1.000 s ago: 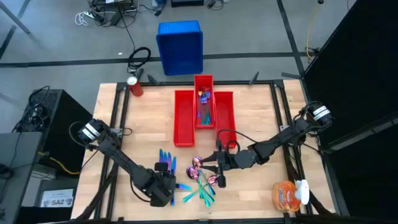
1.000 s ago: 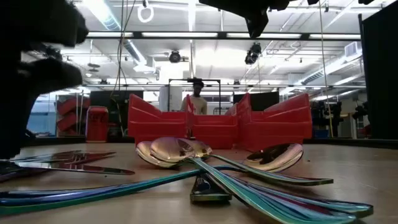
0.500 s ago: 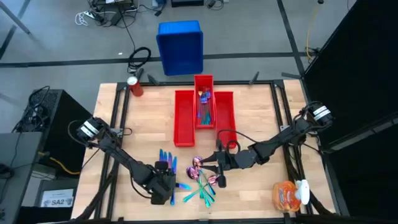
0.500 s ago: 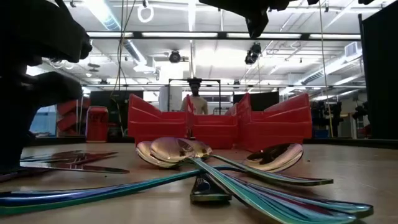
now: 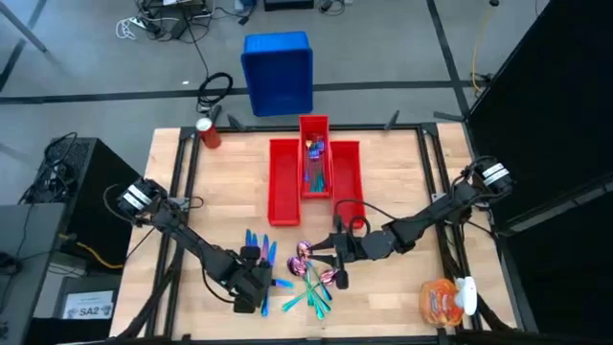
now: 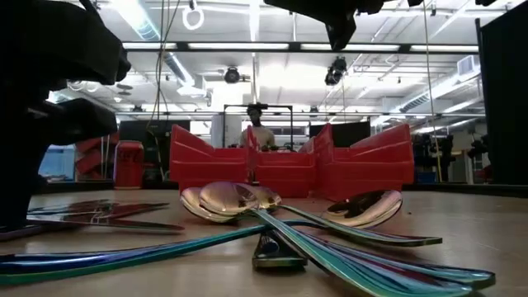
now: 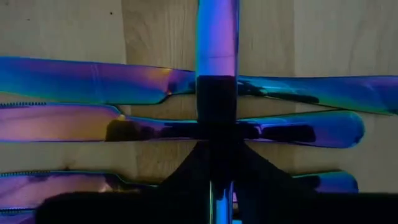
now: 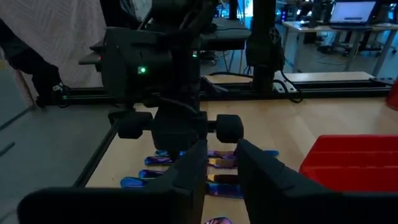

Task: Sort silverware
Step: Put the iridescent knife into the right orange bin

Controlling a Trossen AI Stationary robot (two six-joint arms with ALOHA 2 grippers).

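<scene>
My left gripper point(image 5: 257, 287) pinches one slim iridescent blue-purple knife point(image 7: 217, 37) above the near-left row of knives point(image 5: 257, 245). My right gripper point(image 5: 329, 257) hovers slightly parted, empty, over the spoons point(image 5: 314, 278).

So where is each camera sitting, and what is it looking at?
High view: above the table, looking straight down; both arms show, the left tool over the knives, the right tool by the spoons.
Low view: at tabletop height, looking across the spoons to the red bins; dark arm parts hang above.
Left wrist view: on the left arm, facing down at the knives; its tool pinches one.
Right wrist view: on the right arm, facing the left arm; own fingers below.
Shared: high and left wrist both show the knives.
</scene>
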